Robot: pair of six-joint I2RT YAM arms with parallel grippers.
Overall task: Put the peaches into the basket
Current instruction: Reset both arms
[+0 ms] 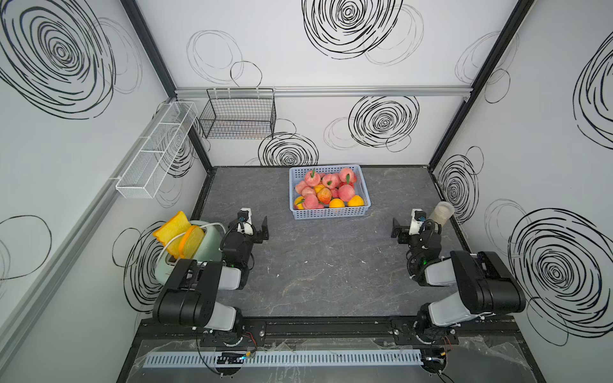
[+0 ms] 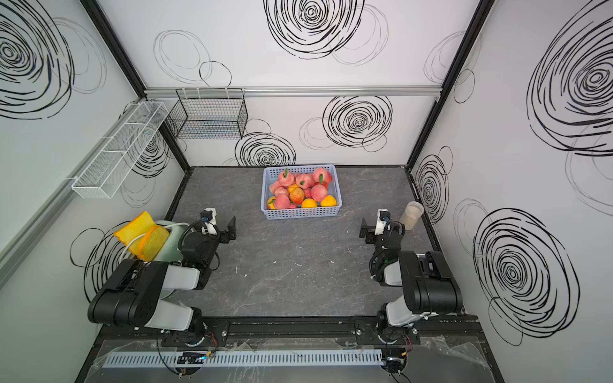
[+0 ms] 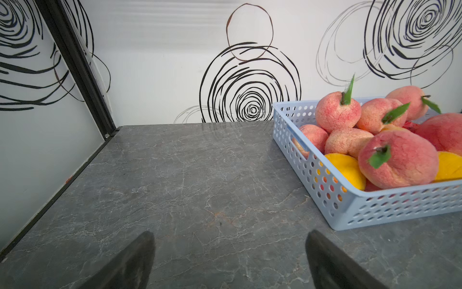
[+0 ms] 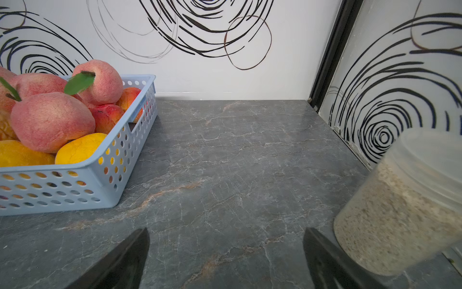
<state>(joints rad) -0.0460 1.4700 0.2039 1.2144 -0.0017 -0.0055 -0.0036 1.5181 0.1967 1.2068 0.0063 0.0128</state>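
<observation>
The light blue basket stands at the back middle of the grey table, heaped with several peaches, pink-red ones on top and yellow-orange ones along the front. No peach lies on the table outside it. My left gripper hangs open and empty, in front of the basket and to its left. My right gripper is open and empty, in front and to the right. The left wrist view has the basket and peaches beyond the spread gripper. The right wrist view shows basket, peaches and gripper.
A pale green toaster holding toy bread slices stands by the left arm. A clear jar of grains sits close beside the right gripper, near the right wall. A black wire basket and a white mesh rack hang on the walls.
</observation>
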